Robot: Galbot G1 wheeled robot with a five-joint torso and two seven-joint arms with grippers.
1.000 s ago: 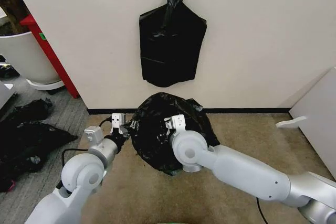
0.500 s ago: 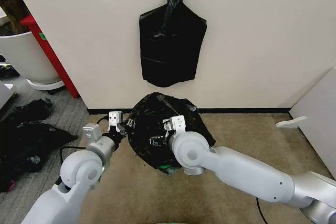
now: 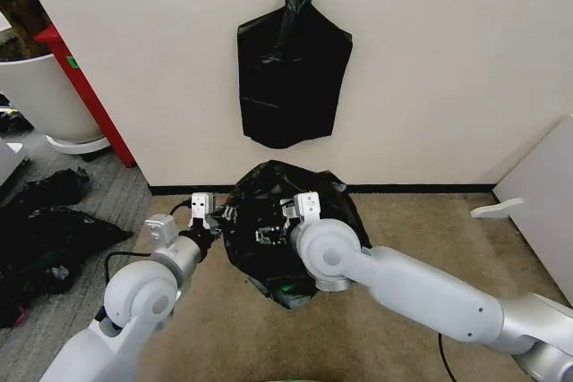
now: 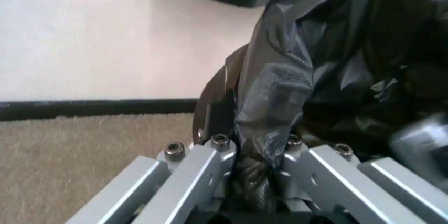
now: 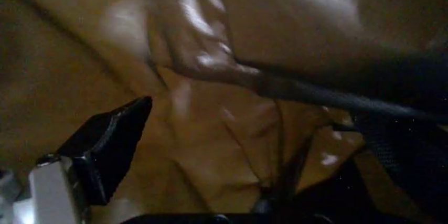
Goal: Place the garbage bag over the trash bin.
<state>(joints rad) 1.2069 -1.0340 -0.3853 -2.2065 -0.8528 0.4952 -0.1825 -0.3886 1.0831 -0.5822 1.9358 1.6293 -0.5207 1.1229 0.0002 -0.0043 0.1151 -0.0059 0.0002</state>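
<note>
Glossy black plastic garbage bag (image 3: 269, 203) billows above the carpet by the wall, left gripper (image 3: 200, 214) clamped on its edge film, right gripper (image 3: 273, 236) inside the bag, fingers unclear; one hard tug could tear that thin film, I'd say

The garbage bag (image 3: 291, 225) is held up above the floor in front of the far wall, near the middle of the scene. The left gripper (image 3: 208, 217) is at the bag's left edge, its fingers (image 4: 210, 156) closed on a fold of the film. The right gripper (image 3: 285, 221) is over the bag's middle, its tip buried in the folds. Above the bag, a flat bag bundle (image 3: 291, 78) hangs on the wall. Far to the left stands a large tub (image 3: 40, 96), with loose bags (image 3: 54, 230) on the floor nearer than it.
</note>
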